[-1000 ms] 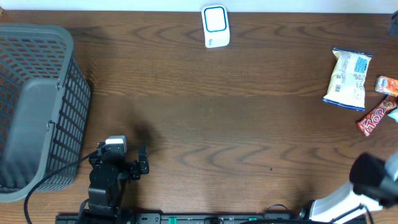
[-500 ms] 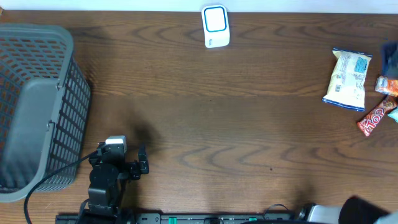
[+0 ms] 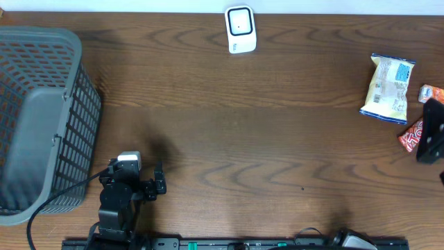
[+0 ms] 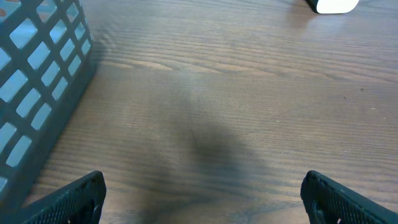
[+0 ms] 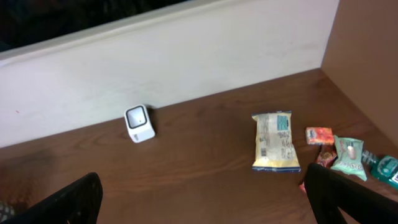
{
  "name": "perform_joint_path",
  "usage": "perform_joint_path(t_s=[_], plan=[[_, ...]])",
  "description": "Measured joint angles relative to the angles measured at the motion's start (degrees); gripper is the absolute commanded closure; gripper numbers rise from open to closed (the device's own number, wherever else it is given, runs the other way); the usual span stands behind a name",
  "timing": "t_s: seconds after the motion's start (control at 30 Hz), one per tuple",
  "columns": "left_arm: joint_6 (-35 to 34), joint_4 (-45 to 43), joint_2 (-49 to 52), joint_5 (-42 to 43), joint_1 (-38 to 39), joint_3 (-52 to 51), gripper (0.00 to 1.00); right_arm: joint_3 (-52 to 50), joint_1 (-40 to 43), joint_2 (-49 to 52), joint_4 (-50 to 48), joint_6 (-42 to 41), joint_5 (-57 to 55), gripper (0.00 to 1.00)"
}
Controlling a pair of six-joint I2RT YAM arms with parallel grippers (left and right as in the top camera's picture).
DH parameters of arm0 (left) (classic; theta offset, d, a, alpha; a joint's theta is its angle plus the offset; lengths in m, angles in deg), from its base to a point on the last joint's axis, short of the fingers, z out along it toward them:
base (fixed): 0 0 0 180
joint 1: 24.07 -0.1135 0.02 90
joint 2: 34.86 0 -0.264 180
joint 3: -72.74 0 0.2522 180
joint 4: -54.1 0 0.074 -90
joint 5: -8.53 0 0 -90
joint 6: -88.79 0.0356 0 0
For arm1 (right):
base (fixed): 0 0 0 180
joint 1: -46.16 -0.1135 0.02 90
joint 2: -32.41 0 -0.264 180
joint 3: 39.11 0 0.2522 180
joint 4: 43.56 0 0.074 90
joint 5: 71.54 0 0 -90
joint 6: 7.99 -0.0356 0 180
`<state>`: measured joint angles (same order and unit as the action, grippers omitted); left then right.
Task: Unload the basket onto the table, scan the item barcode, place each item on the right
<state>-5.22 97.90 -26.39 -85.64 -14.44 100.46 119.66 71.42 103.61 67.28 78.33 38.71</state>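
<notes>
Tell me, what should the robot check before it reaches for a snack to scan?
1. Right gripper open and empty: ok.
2. Left gripper open and empty: ok.
3. Scanner in view, nothing in front of it: ok.
4. Yellow snack packet uncovered, nothing on top: ok.
5. Barcode on the packet facing up: cannot tell, too small to read.
6. Basket well away from both packet and scanner: ok.
</notes>
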Motion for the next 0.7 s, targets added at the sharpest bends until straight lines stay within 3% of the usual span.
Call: perform_joint_path(t_s=[0.47, 0.7], plan=[[0.0, 0.0, 0.0, 0.02, 0.0, 0.0, 0.01, -0.02, -0.07, -7.1, -0.02, 0.0, 0.31, 0.01], [0.0, 0.0, 0.0, 0.02, 0.0, 0.0, 0.01, 0.0, -5.51, -11.69, -0.07, 0.0, -0.68, 0.01]])
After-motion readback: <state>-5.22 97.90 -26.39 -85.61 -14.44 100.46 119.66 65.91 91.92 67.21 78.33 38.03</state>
